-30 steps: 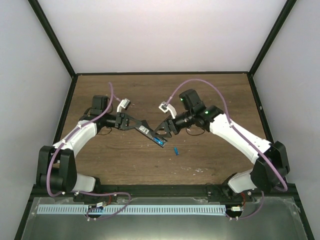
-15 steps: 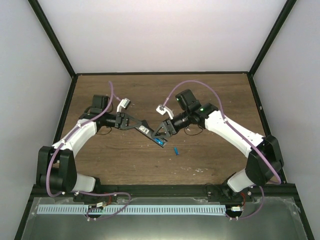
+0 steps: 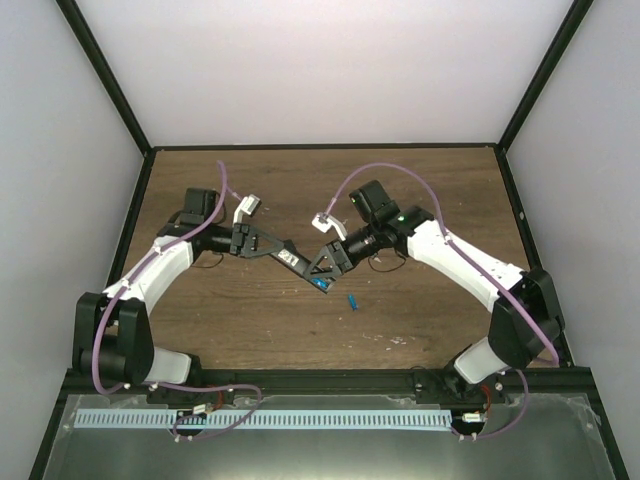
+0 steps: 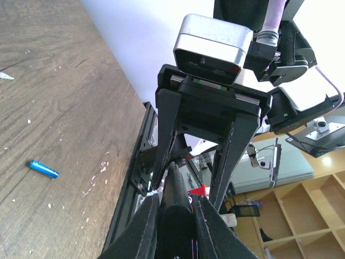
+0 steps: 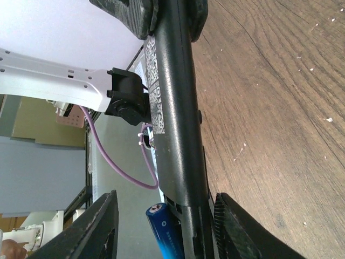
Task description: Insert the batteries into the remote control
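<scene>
While L tool [image 4: 175,199] clamps remote [image 5: 175,108], R tool [image 5: 166,197], jaws apart, straddles its end w/ battery [image 5: 161,232].

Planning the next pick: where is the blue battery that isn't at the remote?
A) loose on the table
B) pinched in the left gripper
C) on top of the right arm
A: the loose battery lies on the table, apart from the remote control, which the left gripper holds.
</scene>
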### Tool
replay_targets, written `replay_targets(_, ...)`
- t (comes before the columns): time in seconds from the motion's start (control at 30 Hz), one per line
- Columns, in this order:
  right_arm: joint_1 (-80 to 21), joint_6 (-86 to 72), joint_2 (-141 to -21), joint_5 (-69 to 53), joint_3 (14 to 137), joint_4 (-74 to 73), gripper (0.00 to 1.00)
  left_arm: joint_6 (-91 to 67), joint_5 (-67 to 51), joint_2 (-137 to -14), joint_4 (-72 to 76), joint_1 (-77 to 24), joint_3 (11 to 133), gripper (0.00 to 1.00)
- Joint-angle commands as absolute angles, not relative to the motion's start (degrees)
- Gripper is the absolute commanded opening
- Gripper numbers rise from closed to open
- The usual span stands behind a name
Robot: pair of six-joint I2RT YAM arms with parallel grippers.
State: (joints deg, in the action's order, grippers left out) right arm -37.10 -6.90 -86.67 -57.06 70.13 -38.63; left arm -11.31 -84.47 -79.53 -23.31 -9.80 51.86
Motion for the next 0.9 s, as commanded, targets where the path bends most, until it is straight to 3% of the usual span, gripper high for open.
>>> replay_targets(0.0, -36.83, -6.12, -86.91, -58.55, 72.22, -39.78, 0.40, -9.28, -85.17, -79.37, -24.00, -10.09, 53.43, 0.00)
replay_targets(0.87, -36.96, -7.61, -88.06, -60.42, 72.69, -38.49, 0.25, -7.54, -82.60, -78.40, -25.40, -10.10, 53.70, 0.00)
